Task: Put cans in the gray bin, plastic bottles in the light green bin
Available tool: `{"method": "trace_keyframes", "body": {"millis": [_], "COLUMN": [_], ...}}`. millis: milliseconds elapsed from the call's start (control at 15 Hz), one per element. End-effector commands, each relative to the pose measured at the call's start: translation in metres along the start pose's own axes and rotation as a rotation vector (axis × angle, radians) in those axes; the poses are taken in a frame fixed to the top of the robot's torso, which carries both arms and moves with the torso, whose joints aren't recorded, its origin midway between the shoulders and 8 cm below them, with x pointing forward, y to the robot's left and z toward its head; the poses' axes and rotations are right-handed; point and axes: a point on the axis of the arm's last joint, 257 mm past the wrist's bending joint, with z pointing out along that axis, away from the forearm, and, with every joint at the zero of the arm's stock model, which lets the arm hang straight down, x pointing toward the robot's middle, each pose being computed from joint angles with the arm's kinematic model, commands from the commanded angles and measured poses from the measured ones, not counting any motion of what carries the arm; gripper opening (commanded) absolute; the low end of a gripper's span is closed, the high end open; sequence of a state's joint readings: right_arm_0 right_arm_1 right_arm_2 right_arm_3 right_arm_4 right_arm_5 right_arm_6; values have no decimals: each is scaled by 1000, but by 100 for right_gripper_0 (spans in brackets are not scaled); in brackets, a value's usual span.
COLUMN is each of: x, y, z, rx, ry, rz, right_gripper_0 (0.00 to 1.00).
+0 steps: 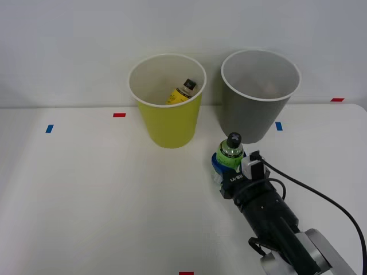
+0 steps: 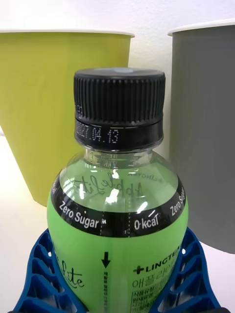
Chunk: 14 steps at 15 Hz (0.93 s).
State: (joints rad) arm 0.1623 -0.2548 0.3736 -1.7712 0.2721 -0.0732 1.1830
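The right gripper (image 1: 225, 165) stood above the white surface (image 1: 97, 200), jaws clamped around the green-label bottle (image 1: 231, 151) — upright, black cap up, a blue finger (image 2: 36, 274) on each flank. Just beyond stood the gray bin (image 1: 256, 112); left of it, the light green bin (image 1: 170, 117) — holding the yellow-label bottle (image 1: 182, 92).

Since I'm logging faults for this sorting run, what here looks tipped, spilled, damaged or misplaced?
Nothing stands out. The clear green-labelled plastic bottle stands upright between the blue ribbed fingers of the right end effector. The yellow-labelled bottle lies tilted inside the round yellow-green plastic bin, where it belongs. The round dark-gray plastic bin stands upright.
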Motion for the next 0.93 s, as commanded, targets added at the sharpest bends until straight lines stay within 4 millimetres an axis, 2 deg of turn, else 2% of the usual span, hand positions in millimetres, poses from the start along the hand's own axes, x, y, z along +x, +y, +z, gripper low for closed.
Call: {"method": "trace_keyframes", "body": {"millis": [67,267,400,533,667,733,867,933], "x": [-3,-4,-9,-22,-56,-70,-114,-127], "y": [1,4,1,0,9,13,19,20], "z": [-1,-13,-33,-54,-68,-70,-70,-69], "rx": [-4,-13,-18,-20,-53,-73,-125,-139], "ry": [-15,-44,-91,-124,-176,-198,-273,-299], "rz": [18,45,63,143,247,295,382,398], "right_gripper_0": [0,0,0,0,0,0,0,0]}}
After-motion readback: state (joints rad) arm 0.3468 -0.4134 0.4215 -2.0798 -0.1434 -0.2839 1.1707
